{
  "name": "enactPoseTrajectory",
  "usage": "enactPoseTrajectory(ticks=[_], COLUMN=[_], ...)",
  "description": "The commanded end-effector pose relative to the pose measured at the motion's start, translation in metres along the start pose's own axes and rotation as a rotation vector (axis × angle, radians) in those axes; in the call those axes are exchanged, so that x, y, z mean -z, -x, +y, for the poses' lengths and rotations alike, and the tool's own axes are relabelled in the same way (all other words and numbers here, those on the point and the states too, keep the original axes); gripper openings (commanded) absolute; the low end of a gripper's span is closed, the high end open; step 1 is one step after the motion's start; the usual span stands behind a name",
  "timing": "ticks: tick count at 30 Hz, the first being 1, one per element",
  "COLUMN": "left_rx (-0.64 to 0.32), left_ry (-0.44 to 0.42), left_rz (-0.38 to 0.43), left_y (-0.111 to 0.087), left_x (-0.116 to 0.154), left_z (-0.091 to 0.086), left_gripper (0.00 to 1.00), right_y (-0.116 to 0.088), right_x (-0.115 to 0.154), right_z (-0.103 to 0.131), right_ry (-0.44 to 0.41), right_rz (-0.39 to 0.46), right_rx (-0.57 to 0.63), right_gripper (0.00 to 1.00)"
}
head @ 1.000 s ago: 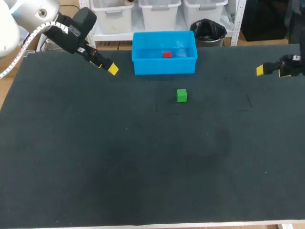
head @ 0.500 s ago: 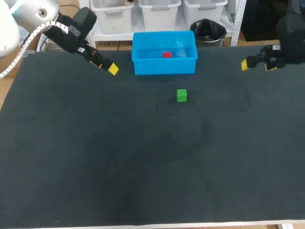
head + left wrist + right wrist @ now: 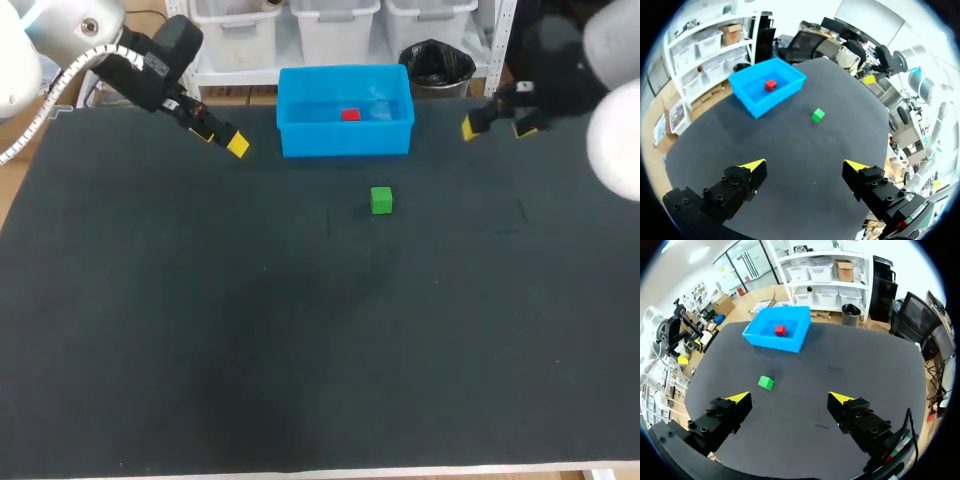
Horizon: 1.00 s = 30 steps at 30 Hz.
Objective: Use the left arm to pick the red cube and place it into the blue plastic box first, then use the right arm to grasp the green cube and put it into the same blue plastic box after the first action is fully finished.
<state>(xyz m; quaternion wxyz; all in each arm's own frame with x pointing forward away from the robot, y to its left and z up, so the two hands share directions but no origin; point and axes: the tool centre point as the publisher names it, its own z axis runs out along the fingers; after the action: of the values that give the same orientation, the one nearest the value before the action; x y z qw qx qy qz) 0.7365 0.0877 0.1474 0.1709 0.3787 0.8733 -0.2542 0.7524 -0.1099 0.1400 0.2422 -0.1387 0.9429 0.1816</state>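
- Small red cube (image 3: 350,115) sits inside the open blue plastic box (image 3: 345,142), on its floor
- The box stands at the far edge of the dark table (image 3: 300,350), about midway along that edge
- Small green cube (image 3: 381,200) lies on the bare surface, in front of the box's near wall, a little right of the box's centre, clearly apart from it and touched by nothing
- Left gripper (image 3: 805,165) hangs over the far left part of the table, just off the box's left end; its yellow-tipped fingers stand wide apart with nothing between them
- Right gripper (image 3: 789,398) is up above the far edge, to the right of the box; its fingers are spread as well and hold nothing
- From the right wrist the green cube shows ahead of the gripper, on the side of its left finger, with the box and red cube farther on
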Motion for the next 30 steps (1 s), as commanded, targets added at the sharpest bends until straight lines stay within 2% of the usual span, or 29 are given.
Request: enactPoseTrajectory(ticks=[1,14,22,30], left_rx=[-0.003,-0.003,-0.003,-0.003], left_ry=[-0.003,-0.003,-0.003,-0.003], left_rz=[-0.004,-0.004,-0.004,-0.004], left_y=[-0.001,-0.001,-0.001,-0.001], left_x=[0.0,0.0,0.0,0.0], left_z=[0.001,0.001,0.001,0.001], left_gripper=[1.0,1.0,1.0,1.0], right_y=[0.015,0.024,0.025,0.026], right_x=[-0.012,-0.03,-0.04,-0.046], right_z=[0.011,0.034,0.046,0.053], right_ry=[-0.025,-0.134,-0.159,-0.245], right_rz=[0.038,0.181,0.23,0.285], right_rx=[0.004,0.0,-0.002,-0.015], right_gripper=[1.0,1.0,1.0,1.0])
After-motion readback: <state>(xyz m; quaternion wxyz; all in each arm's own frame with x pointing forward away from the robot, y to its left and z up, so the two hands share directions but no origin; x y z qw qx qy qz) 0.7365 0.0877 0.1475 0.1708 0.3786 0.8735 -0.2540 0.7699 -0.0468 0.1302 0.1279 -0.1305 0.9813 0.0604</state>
